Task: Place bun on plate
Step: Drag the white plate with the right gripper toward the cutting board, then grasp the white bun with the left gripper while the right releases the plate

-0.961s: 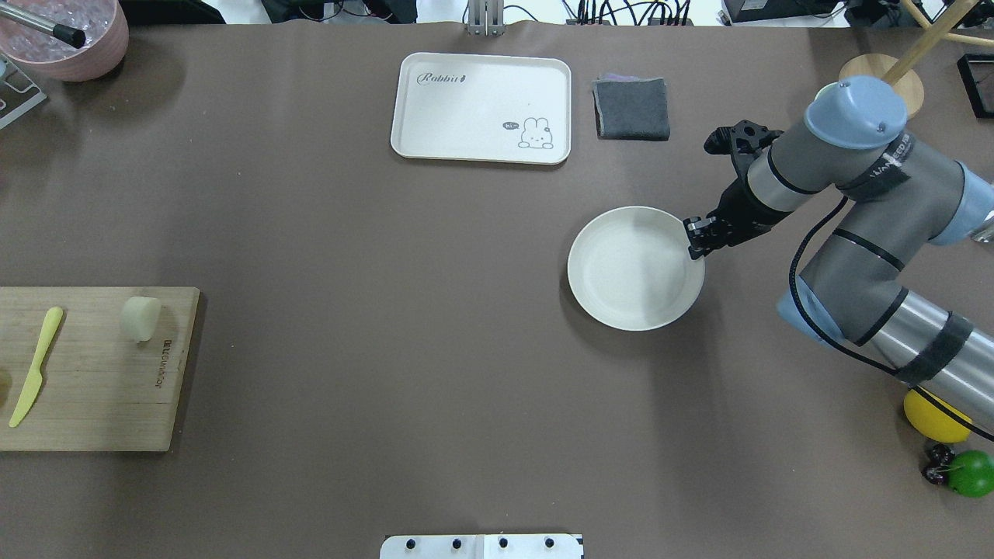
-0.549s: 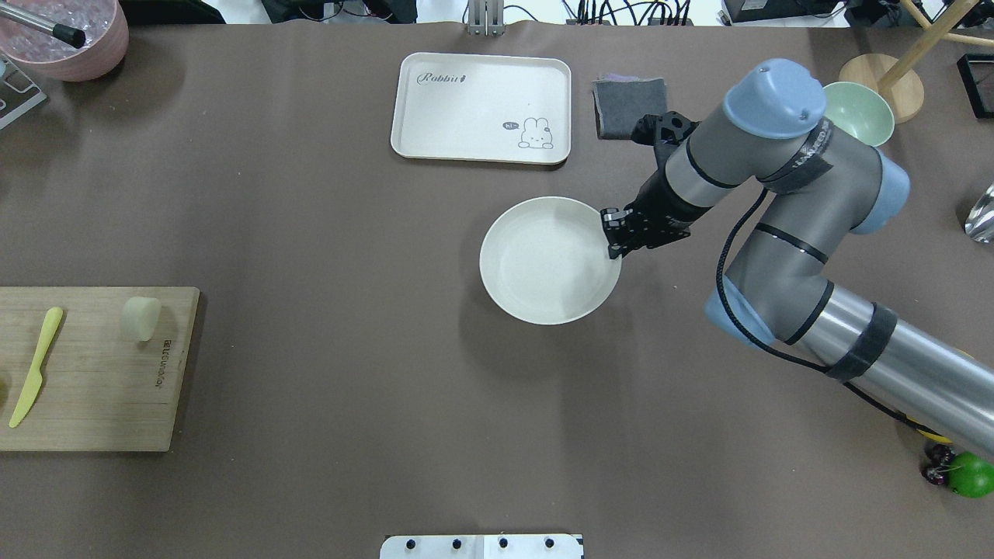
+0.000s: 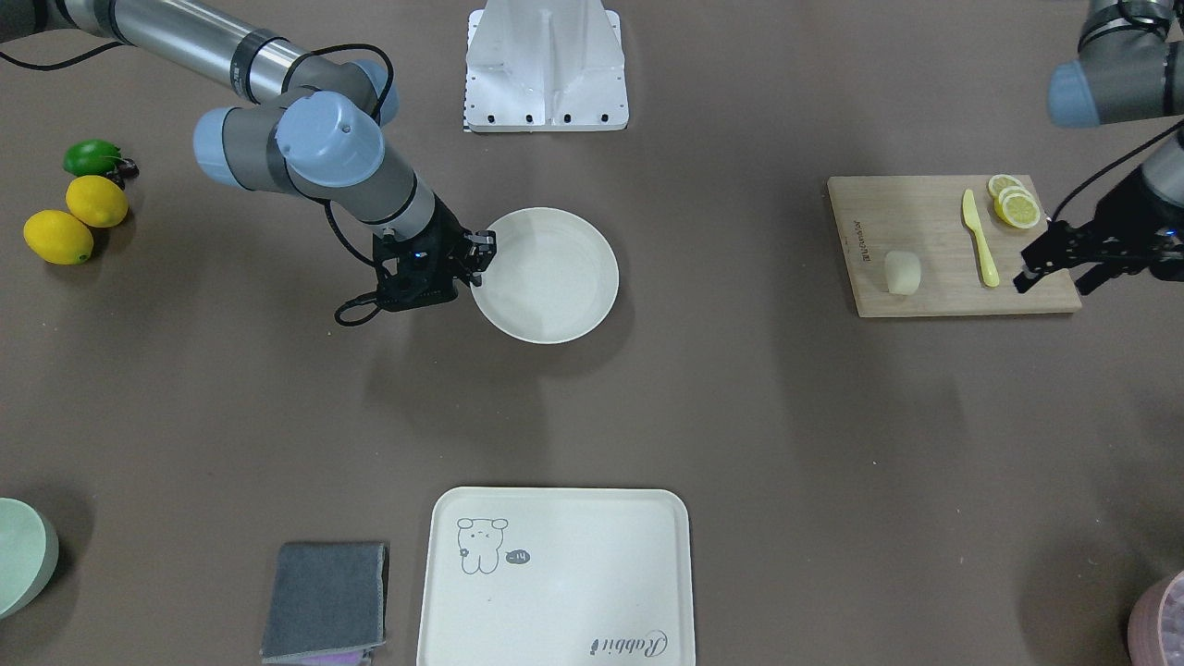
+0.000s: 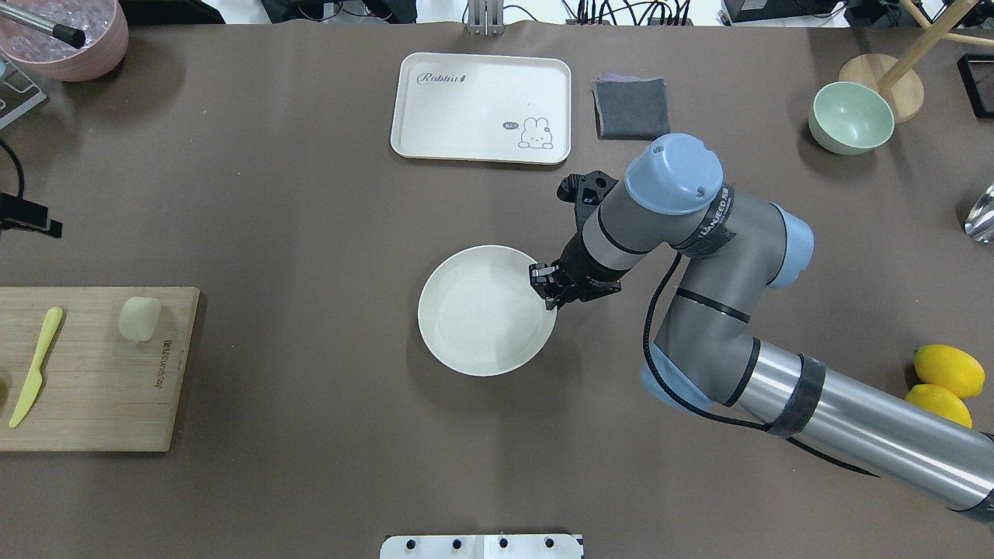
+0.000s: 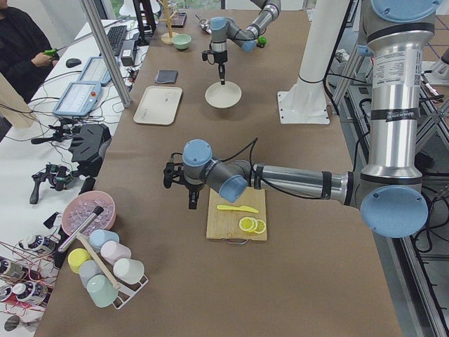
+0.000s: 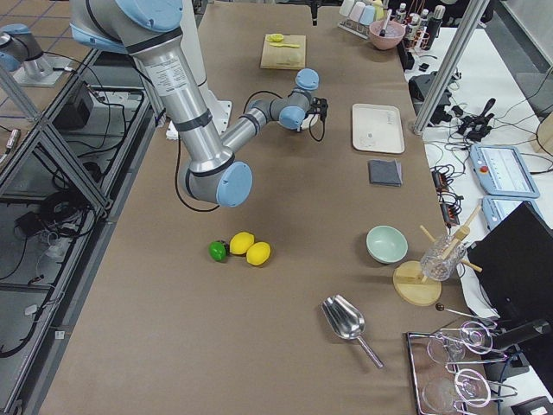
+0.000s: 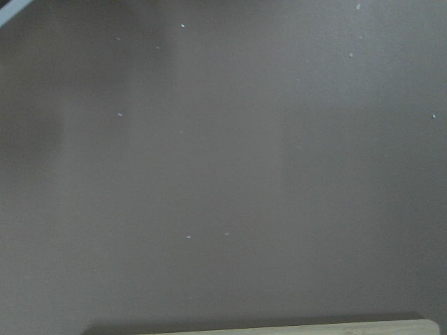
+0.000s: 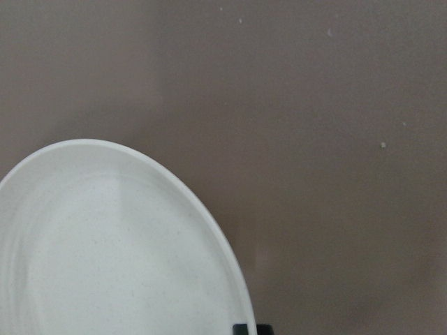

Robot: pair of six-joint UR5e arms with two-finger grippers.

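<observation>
Clock directions are read from the overhead view, with 12 o'clock on the far side of the desk [image 4: 311, 233].

At the far left a wooden cutting board [image 4: 93, 388] lies at the desk's 9 o'clock edge. A pale yellow knife [image 4: 31, 369] lies along the board's left side, and lemon slices [image 3: 1013, 203] sit at the board's 7 o'clock corner. The bun [image 4: 140, 318] rests on the board near its 1 o'clock corner, touching nothing but the wood.

The left claw [image 3: 1054, 280] hangs by the board's 10 o'clock corner, well apart from the bun. Its two fingers stand spread and hold nothing. Its wrist camera shows only bare desk and a sliver of the board.

Near the desk's middle is the plate [image 4: 481, 326], with nothing in it, far off at 3 o'clock from the bun. The right claw [image 4: 550, 293] is pinched onto the plate's rim at about 2 o'clock. Whether the plate rests on the desk or is lifted a little cannot be told.

At 12 o'clock from the plate lies a cream tray [image 4: 481, 101] with a rabbit drawing. A folded grey cloth [image 4: 631, 109] lies just beside the tray at its 3 o'clock. Further right stands a pale green bowl [image 4: 850, 116]. Two lemons [image 4: 947, 371] lie at the desk's 4 o'clock edge.
</observation>
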